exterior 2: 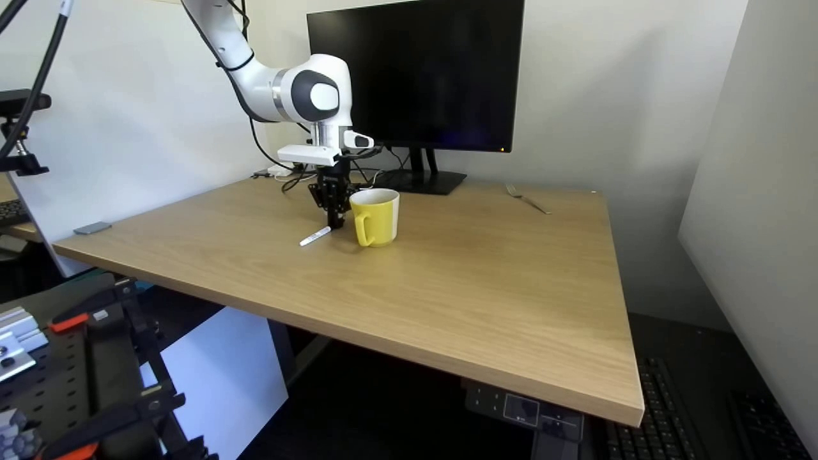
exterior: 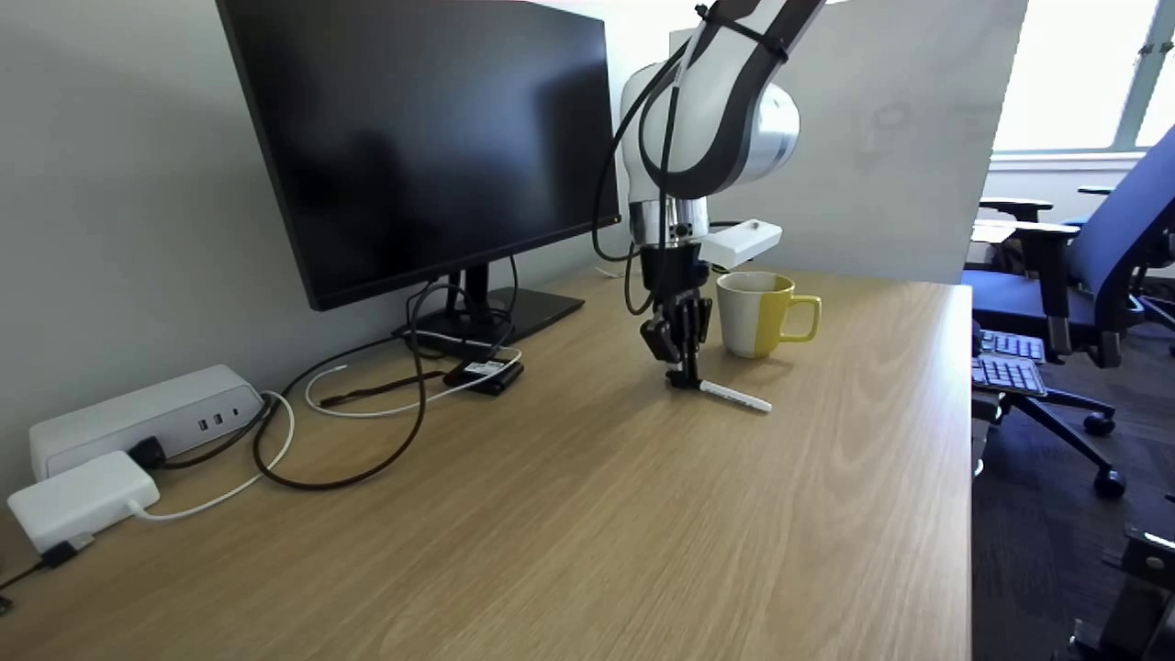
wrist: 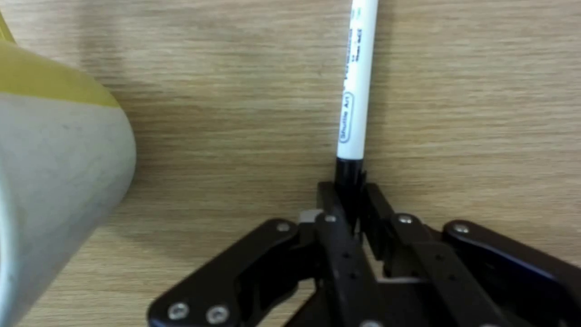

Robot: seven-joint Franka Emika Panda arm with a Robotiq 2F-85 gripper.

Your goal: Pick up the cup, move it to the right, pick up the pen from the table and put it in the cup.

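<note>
At the black cap end of the pen [wrist: 357,91], gripped narrowly by the end effector [wrist: 349,186], low over the desk [exterior: 643,514]. Pictured with white barrel running free from the grip, apparently flat on the wood or barely off it, and pointing to the desk's long open edge. Held at one end, crosswise to the closing of the jaws, with long axis level. Just beside, across a strip of bare wood and not touching, pairs with the upright cup [exterior: 755,317], shown with handle turned toward that same edge. Hinges, in all likelihood, on level pen against upward-facing mouth, calling next for a lift above the rim, a sideways shift toward the cup and a tilt to vertical, with barrel downward. Could swivel in so short a hold, or clip the rim if carried too low. Farther out, in both exterior views, frames the only visible arm [exterior 2: 313,96], angled down from above near the monitor [exterior: 441,138]; in an exterior view, adds a fork [exterior 2: 530,202] near the desk's back edge.
</note>
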